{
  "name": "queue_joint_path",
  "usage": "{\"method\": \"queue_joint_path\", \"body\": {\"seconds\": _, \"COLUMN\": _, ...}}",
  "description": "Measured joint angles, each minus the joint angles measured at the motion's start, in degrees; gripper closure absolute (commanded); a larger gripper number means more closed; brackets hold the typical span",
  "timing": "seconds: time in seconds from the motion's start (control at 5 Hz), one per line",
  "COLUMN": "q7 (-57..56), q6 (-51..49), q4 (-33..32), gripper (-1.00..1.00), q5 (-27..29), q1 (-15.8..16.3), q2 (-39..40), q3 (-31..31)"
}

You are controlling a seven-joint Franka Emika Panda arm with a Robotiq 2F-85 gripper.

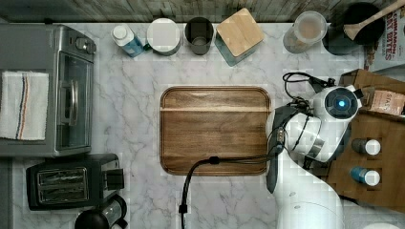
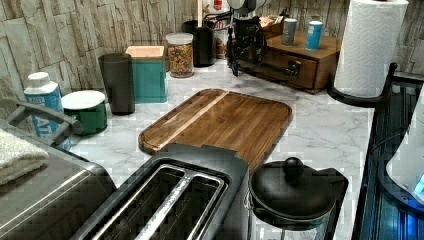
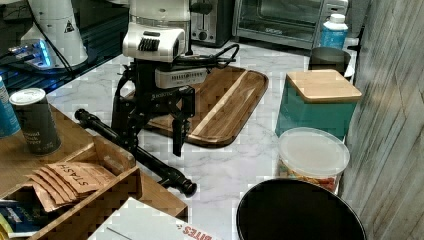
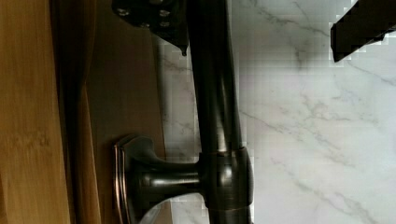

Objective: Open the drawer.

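Note:
The drawer is the dark brown front of a small wooden cabinet at the top view's right. Its long black bar handle runs across the front on brackets. My gripper hangs over the handle, open, and straddles the bar. One finger sits between the drawer front and the bar. The other finger is on the counter side, well apart from the bar. In the top view the handle shows just below my wrist.
A flat wooden tray lies mid-counter, with a black cable across its near edge. Two bottles and tea packets sit on the cabinet. A paper towel roll stands close by, and jars line the wall.

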Motion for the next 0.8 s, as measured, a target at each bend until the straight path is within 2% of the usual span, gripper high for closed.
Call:
{"method": "queue_joint_path", "body": {"seconds": 0.2, "q7": -0.03, "q6": -1.45, "q4": 0.22, "gripper": -1.00, "q5": 0.26, "q1": -1.12, "q2": -0.52, "q3": 1.74}}
{"method": "queue_joint_path", "body": {"seconds": 0.4, "q7": -0.67, "q6": -2.74, "q4": 0.34, "gripper": -1.00, "q5": 4.91, "q1": -1.45, "q2": -1.01, "q3": 3.25}}
{"method": "queue_joint_path", "body": {"seconds": 0.6, "q7": 0.42, "q6": -1.93, "q4": -0.73, "gripper": -1.00, "q5": 5.54, "q1": -1.04, "q2": -1.72, "q3": 4.92}}
{"method": "queue_joint_path", "body": {"seconds": 0.8, "q7": 6.24, "q6": 1.79, "q4": -2.85, "gripper": -1.00, "q5": 5.56, "q1": 1.48, "q2": -2.42, "q3": 5.23}}
